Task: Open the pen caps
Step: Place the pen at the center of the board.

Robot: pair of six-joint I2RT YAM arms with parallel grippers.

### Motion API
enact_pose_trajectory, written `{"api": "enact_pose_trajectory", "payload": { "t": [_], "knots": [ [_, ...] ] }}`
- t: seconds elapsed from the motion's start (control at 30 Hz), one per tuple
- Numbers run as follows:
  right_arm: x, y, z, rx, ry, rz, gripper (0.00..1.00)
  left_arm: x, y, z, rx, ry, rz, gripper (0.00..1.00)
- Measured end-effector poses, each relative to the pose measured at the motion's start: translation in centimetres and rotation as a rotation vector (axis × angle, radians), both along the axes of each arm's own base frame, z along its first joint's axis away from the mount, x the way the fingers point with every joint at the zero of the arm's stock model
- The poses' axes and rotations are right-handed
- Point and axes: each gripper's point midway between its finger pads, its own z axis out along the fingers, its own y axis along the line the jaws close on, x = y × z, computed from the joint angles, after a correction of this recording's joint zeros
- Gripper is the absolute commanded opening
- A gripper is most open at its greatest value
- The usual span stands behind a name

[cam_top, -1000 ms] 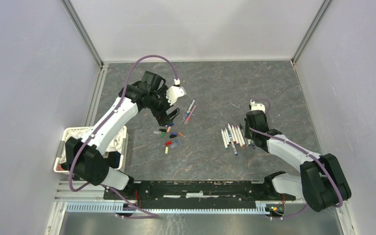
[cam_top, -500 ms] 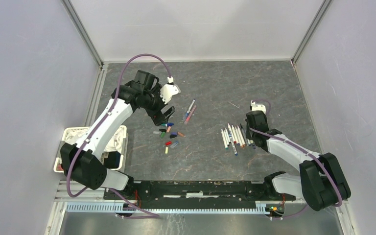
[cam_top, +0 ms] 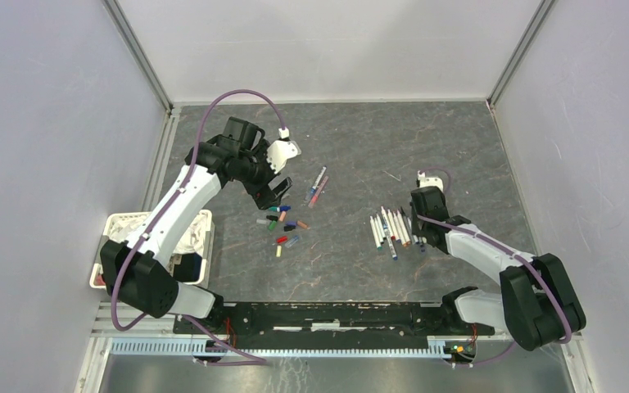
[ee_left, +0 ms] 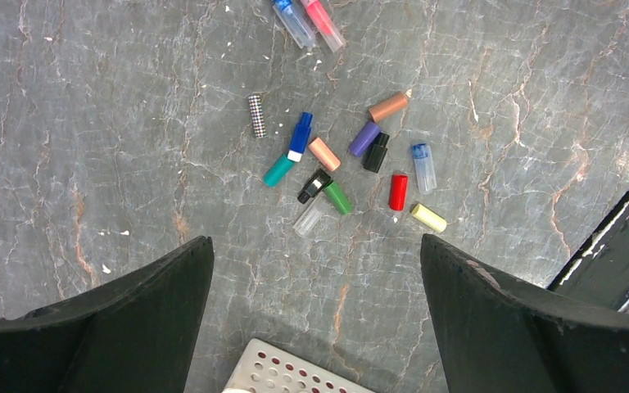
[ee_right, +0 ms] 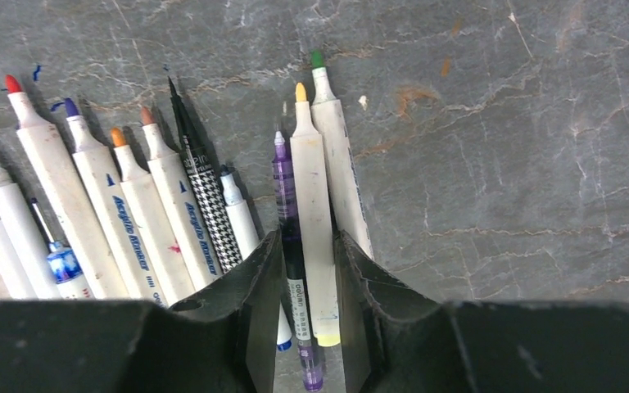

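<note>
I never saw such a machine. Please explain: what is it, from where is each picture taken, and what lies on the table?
These are two robot arms on a table, each ending in a two-finger gripper. One picture looks down from above; the other two come from cameras on the wrists. The left gripper, wide open and empty, hangs above loose pen caps. The right gripper straddles two of the uncapped pens; whether it grips them is unclear.

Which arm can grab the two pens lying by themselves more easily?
Left, probably. The left gripper hangs open just beside the two pens; the right gripper is down among the uncapped row.
</note>
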Motion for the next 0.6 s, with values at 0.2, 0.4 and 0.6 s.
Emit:
{"api": "enact_pose_trajectory", "payload": {
  "t": [0.2, 0.4, 0.6],
  "knots": [
    [-0.5, -0.8, -0.2, -0.035, 0.018, -0.023, 0.33, 0.0, 0.1, 0.0, -0.001, 0.000, 0.002, 1.00],
    [-0.7, -1.9, 0.0, -0.057, 0.023, -0.061, 0.33, 0.2, 0.1, 0.3, -0.003, -0.006, 0.006, 1.00],
    [-0.5, -2.4, 0.5, -0.059, 0.018, -0.078, 0.41, 0.3, 0.1, 0.4, -0.007, -0.007, 0.007, 1.00]
  ]
}}
